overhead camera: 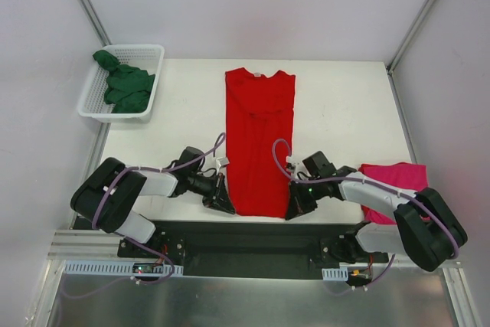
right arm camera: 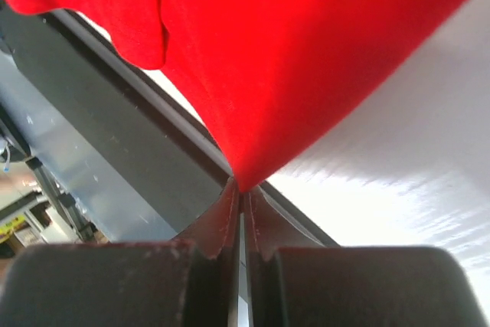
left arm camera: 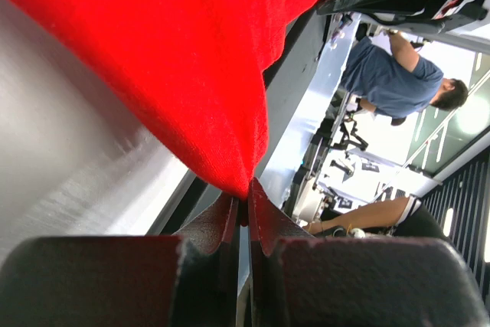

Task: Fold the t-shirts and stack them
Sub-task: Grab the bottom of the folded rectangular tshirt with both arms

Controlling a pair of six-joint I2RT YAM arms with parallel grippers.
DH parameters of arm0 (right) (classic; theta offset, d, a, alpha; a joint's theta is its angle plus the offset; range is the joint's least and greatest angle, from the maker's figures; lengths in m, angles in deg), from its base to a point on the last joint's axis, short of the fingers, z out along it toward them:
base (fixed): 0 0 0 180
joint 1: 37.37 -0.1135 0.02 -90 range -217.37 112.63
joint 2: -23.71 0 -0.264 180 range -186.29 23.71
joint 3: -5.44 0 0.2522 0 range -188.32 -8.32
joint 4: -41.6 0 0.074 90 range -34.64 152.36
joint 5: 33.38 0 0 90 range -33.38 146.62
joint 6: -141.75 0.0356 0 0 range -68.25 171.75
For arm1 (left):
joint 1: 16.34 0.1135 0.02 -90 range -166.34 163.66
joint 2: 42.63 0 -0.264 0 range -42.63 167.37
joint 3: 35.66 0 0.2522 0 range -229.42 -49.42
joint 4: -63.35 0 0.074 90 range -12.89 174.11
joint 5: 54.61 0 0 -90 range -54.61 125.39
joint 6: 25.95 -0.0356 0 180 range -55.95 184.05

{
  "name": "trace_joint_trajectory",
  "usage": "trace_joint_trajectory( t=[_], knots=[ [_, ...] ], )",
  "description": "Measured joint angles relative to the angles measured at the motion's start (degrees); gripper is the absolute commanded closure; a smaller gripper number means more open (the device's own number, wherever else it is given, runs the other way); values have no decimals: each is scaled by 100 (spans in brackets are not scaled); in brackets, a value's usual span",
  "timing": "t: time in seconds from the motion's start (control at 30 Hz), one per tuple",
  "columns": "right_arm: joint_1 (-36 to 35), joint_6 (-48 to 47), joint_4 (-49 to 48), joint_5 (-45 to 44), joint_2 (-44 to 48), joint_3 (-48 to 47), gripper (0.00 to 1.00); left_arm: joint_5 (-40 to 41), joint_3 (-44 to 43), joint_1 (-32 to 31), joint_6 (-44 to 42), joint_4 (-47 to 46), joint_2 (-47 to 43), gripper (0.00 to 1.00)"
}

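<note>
The white worktop (overhead camera: 344,112) carries everything. Down its middle lies the red tee (overhead camera: 259,135), spread flat as a long narrow strip with both sides folded in. Its collar is toward the far edge and its hem is at the near edge, close to the arm bases.

A white mesh basket (overhead camera: 149,55) sits at the far left corner, well apart from the red tee. The green tee (overhead camera: 126,86) is crumpled inside it.

The pink tee (overhead camera: 394,178) lies in a low heap at the near right of the worktop. The right arm partly covers it, and it is apart from the red tee.

The left pincer (overhead camera: 226,204) is at the hem's near left corner. In its wrist view the fingers (left arm camera: 222,220) are pressed together on a point of red cloth, which fans out from the tips.

The right pincer (overhead camera: 295,208) is at the near right corner of the hem. Its fingers (right arm camera: 218,220) are likewise clamped on a tip of the red cloth, just above the worktop's near edge.
</note>
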Motion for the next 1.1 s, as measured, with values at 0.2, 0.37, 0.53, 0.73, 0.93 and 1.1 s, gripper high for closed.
trace_joint_trajectory(
  t=[0.2,0.37,0.53,0.73,0.93,1.1],
  knots=[
    [-55,-199,343,129,-87,-92,99,-33,7,-74,-188,310,-26,100],
    [-57,-358,667,195,-85,-284,99,-39,4,-111,-293,525,-129,100],
    [-57,-420,942,199,402,-304,99,-50,7,-114,-297,706,-459,100],
    [-61,-448,1333,247,1211,-356,99,-63,22,-164,-299,857,-1054,100],
    [-87,-463,1725,275,1690,-378,99,-142,22,-400,-319,1036,-1220,100],
    [-151,-459,1998,286,2011,-400,99,-199,11,-629,-428,1285,-1471,100]
  ],
)
